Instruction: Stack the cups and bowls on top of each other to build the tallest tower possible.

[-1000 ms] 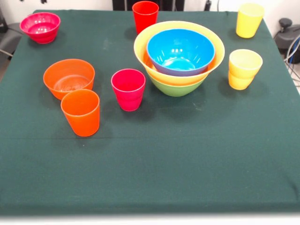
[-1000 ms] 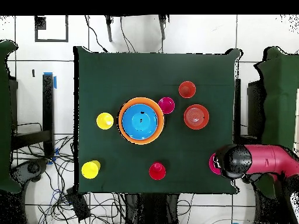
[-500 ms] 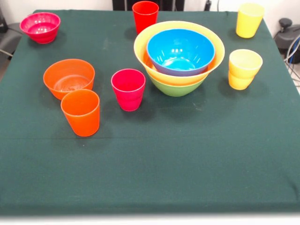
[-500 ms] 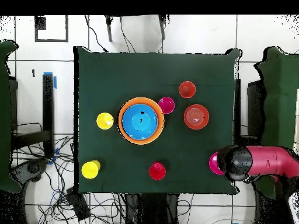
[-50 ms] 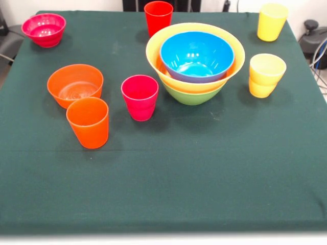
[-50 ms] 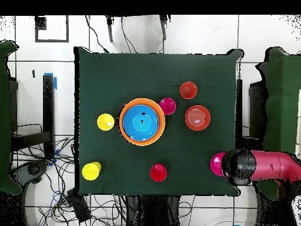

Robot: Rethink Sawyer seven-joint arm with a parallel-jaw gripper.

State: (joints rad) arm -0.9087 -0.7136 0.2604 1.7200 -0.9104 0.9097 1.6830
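Observation:
The tower (image 5: 194, 64) is a green bowl (image 5: 191, 96) holding the big yellow bowl (image 5: 237, 60) and a blue bowl (image 5: 196, 55); from above it appears as the tower (image 6: 141, 122). Loose on the cloth are an orange bowl (image 5: 75, 84), a magenta bowl (image 5: 43, 29), an orange cup (image 5: 88, 122), a magenta cup (image 5: 140, 97), a red cup (image 5: 158, 17) and two yellow cups (image 5: 265, 75) (image 5: 272, 21). Only the overhead view shows my gripper (image 6: 236, 165), at the table's right edge beside the magenta bowl (image 6: 217, 163). It holds nothing that I can see.
The dark green cloth (image 5: 204, 168) covers the whole table. My red arm (image 6: 270, 165) reaches in from the right in the overhead view. Cables lie on the floor (image 6: 53, 194) past the table's left and bottom sides.
In the overhead view the arm has drawn back to the right, uncovering more of the magenta bowl. No cup or bowl has moved.

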